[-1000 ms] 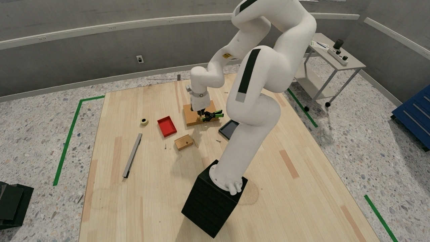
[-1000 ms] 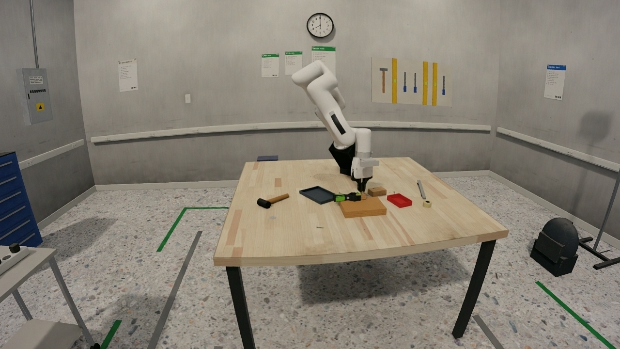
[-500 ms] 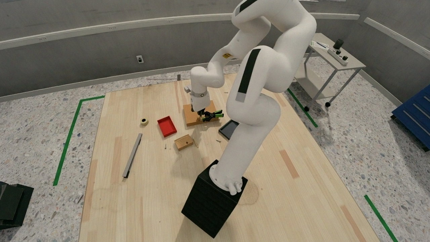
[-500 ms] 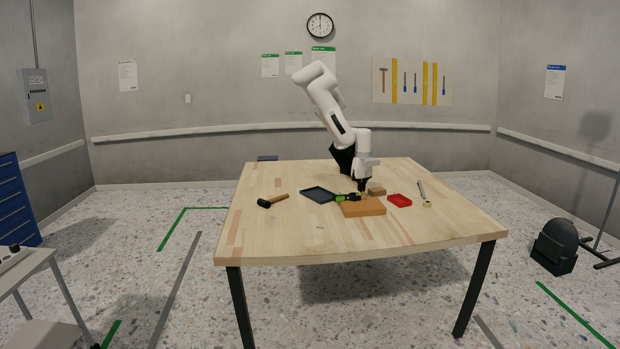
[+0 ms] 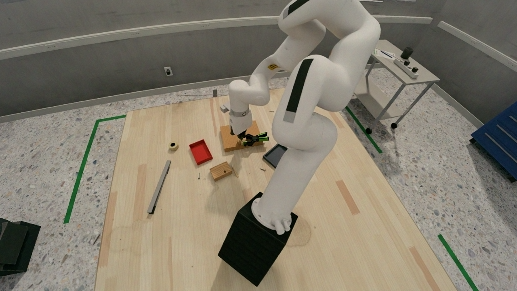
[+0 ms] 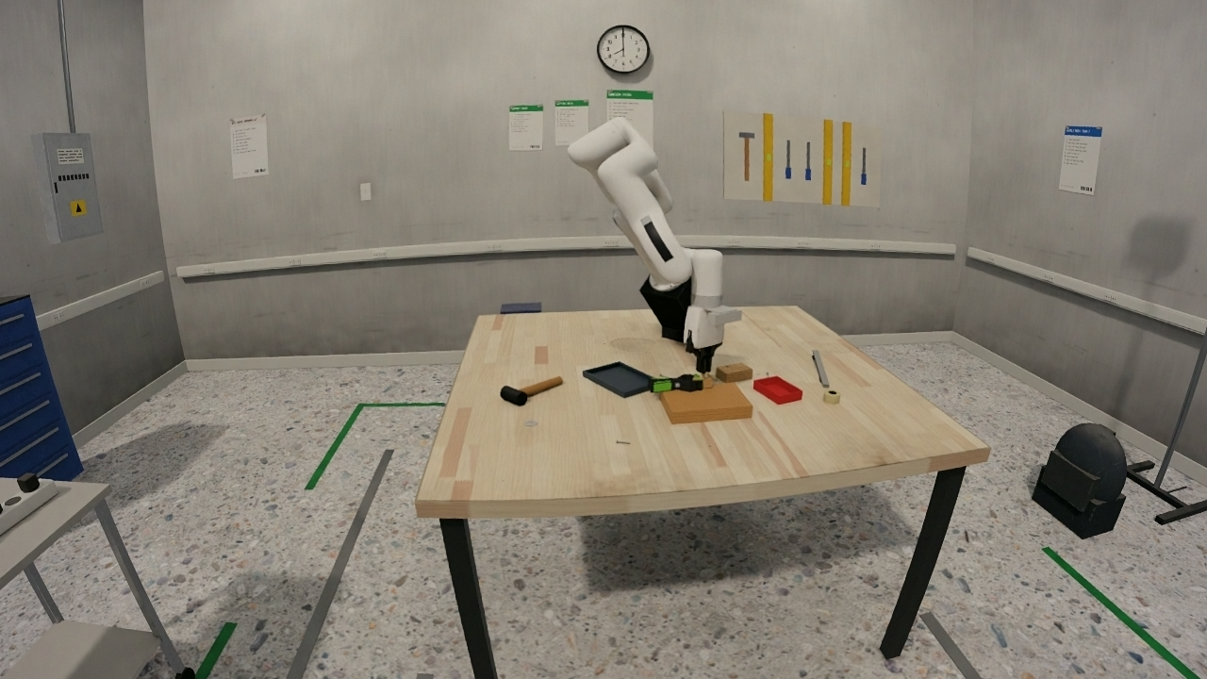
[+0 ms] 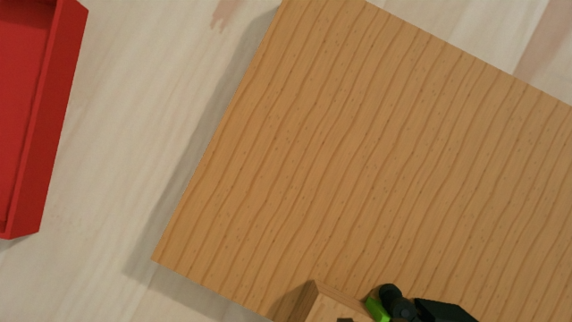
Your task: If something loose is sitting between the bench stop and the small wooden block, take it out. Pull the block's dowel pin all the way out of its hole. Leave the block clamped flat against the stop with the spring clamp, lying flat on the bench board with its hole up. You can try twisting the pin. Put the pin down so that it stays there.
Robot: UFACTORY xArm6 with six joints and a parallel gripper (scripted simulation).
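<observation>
The bench board (image 5: 227, 139) (image 6: 707, 405) (image 7: 380, 156) lies flat on the table. The small wooden block (image 7: 319, 305) sits at the board's edge nearest the arm's base, with only one corner showing in the wrist view. The green-and-black spring clamp (image 5: 255, 138) (image 6: 674, 385) (image 7: 402, 309) lies right beside the block, its jaws at it. My gripper (image 5: 241, 137) (image 6: 702, 370) points straight down over the block and is shut on the dowel pin. The pin is hidden between my fingers. I cannot make out the bench stop.
A second wooden block with a hole (image 5: 220, 170) (image 6: 733, 372) lies loose on the table. Near the board are a red tray (image 5: 200, 151) (image 6: 777, 389) (image 7: 27, 112), a dark tray (image 5: 274, 154) (image 6: 620, 378), a tape roll (image 5: 173, 145), a grey bar (image 5: 158, 186) and a hammer (image 6: 530, 390).
</observation>
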